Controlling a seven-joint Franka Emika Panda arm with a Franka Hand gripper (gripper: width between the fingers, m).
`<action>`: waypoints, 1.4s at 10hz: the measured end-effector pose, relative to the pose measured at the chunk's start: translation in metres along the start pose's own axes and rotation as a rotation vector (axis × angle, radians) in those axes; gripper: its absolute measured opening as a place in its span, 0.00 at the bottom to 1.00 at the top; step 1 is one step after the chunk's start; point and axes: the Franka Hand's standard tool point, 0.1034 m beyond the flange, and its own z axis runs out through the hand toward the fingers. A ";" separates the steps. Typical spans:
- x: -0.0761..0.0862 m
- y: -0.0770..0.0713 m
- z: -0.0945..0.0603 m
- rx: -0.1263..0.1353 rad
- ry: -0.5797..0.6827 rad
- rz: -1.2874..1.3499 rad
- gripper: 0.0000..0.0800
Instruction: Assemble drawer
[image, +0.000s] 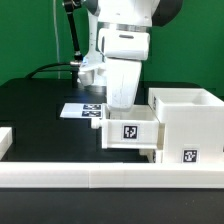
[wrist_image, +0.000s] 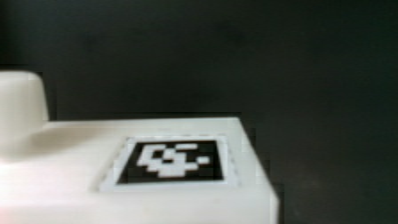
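A small white drawer box (image: 130, 132) with a black marker tag on its front is above the middle of the black table. It sticks out of a larger open white drawer case (image: 186, 118) on the exterior view's right. My gripper (image: 122, 104) comes straight down onto the small box from above. Its fingertips are hidden behind the box's upper edge, so I cannot see whether they are open or shut. In the wrist view a white tagged face of the box (wrist_image: 175, 160) fills the near field. No fingers show there.
The marker board (image: 85, 110) lies flat behind the gripper. A long white rail (image: 100, 180) runs along the table's front. A short white piece (image: 5, 140) sits at the exterior view's left edge. A black cable runs behind the arm.
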 end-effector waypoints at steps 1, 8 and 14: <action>0.000 0.000 0.000 0.000 0.000 0.000 0.05; 0.010 0.003 0.000 0.009 0.000 -0.020 0.05; 0.009 0.002 0.002 0.003 0.004 -0.045 0.05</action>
